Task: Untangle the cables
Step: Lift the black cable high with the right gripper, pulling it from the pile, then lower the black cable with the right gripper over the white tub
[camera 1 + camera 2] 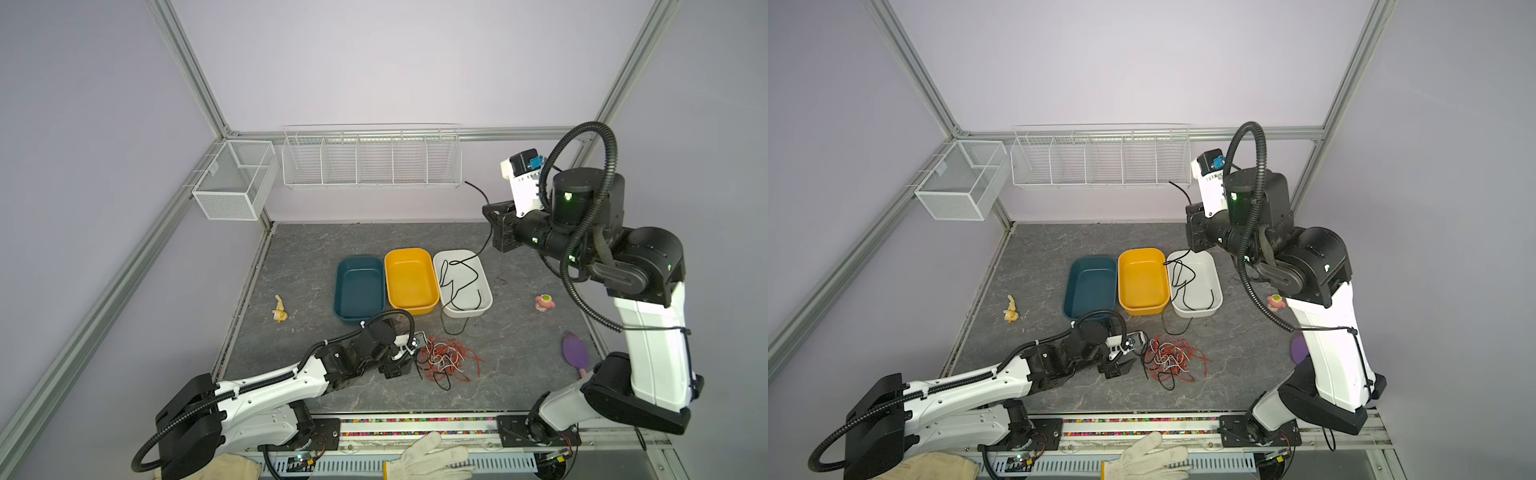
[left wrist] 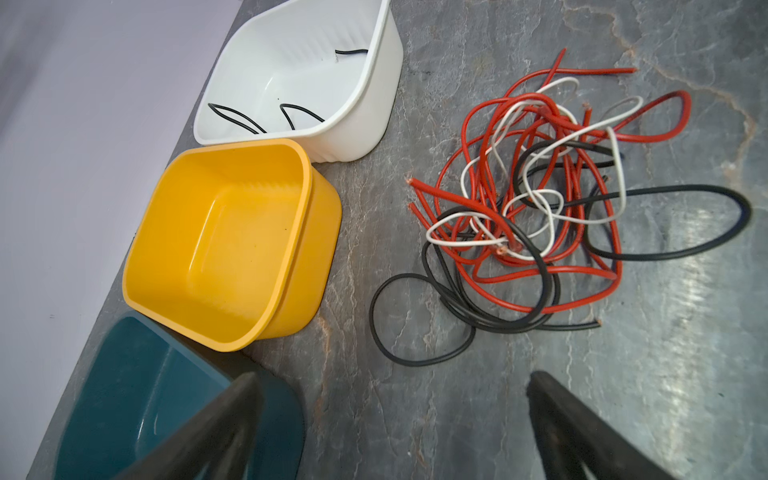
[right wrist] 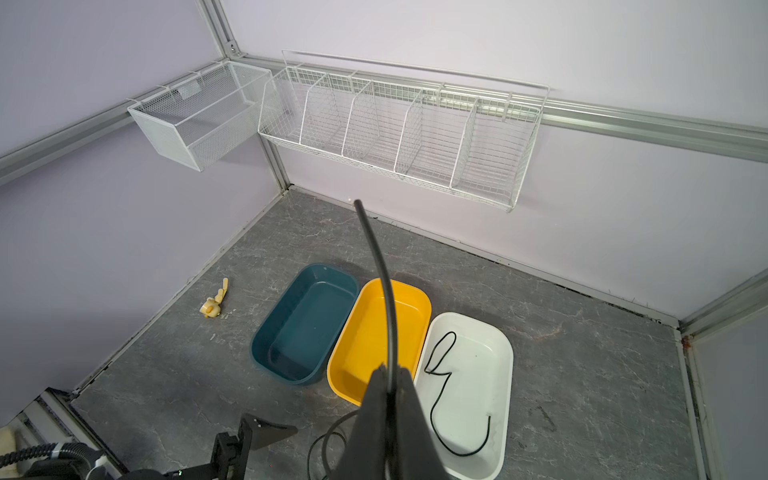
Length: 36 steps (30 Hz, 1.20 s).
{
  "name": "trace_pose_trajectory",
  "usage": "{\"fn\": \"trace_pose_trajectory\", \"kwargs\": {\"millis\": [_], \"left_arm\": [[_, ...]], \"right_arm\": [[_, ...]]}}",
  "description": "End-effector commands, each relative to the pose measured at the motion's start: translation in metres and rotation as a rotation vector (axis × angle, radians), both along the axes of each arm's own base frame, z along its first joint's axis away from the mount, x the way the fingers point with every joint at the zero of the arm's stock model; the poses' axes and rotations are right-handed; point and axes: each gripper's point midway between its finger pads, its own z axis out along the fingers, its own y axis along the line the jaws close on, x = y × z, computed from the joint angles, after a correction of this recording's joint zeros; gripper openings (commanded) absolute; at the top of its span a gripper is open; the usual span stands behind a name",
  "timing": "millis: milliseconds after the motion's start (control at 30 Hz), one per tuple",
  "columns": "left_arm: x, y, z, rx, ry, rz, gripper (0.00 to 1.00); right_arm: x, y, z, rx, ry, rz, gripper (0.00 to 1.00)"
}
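Observation:
A tangle of red-orange, white and black cables (image 1: 446,359) (image 1: 1173,357) (image 2: 536,199) lies on the grey table near the front. My left gripper (image 1: 397,368) (image 2: 390,382) is low just left of the tangle, open, with nothing between its fingers. My right gripper (image 1: 487,206) (image 3: 390,374) is raised above the back right of the table, shut on one black cable (image 1: 475,188) (image 3: 384,270). A short end sticks up past the jaws. The rest hangs down in loops into the white bin (image 1: 469,313).
A yellow bin (image 1: 411,280) and a dark teal bin (image 1: 359,289) stand left of the white one. A yellow toy (image 1: 279,309), a pink toy (image 1: 544,302) and a purple brush (image 1: 575,351) lie on the table. Wire baskets (image 1: 372,160) hang on the back wall.

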Motion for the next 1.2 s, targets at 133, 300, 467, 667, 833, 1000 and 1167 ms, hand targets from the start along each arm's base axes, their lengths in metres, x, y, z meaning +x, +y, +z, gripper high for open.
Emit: {"fn": "trace_pose_trajectory", "kwargs": {"millis": [133, 300, 467, 667, 833, 1000, 1167], "left_arm": [[0.001, -0.006, 0.013, -0.017, -0.026, -0.018, 0.99], [0.001, -0.006, 0.014, -0.020, -0.024, -0.015, 0.99], [0.001, -0.006, 0.013, -0.018, -0.021, -0.014, 0.99], [0.000, -0.006, 0.014, -0.022, -0.016, -0.016, 0.99], [-0.001, -0.007, 0.012, -0.015, -0.010, -0.022, 0.99], [-0.001, -0.008, 0.012, -0.016, -0.006, -0.023, 0.99], [-0.002, -0.009, 0.011, -0.012, 0.001, -0.027, 0.99]], "right_arm": [[0.020, -0.007, 0.000, 0.063, 0.009, -0.009, 0.07], [0.041, -0.021, -0.007, 0.086, 0.024, -0.073, 0.07], [0.066, -0.032, -0.020, 0.133, 0.061, -0.128, 0.07], [0.092, -0.042, -0.042, 0.180, 0.119, -0.179, 0.07], [0.115, -0.048, -0.059, 0.243, 0.159, -0.202, 0.07], [0.129, -0.054, -0.087, 0.301, 0.228, -0.216, 0.07], [0.139, -0.056, -0.113, 0.307, 0.273, -0.241, 0.07]]}}
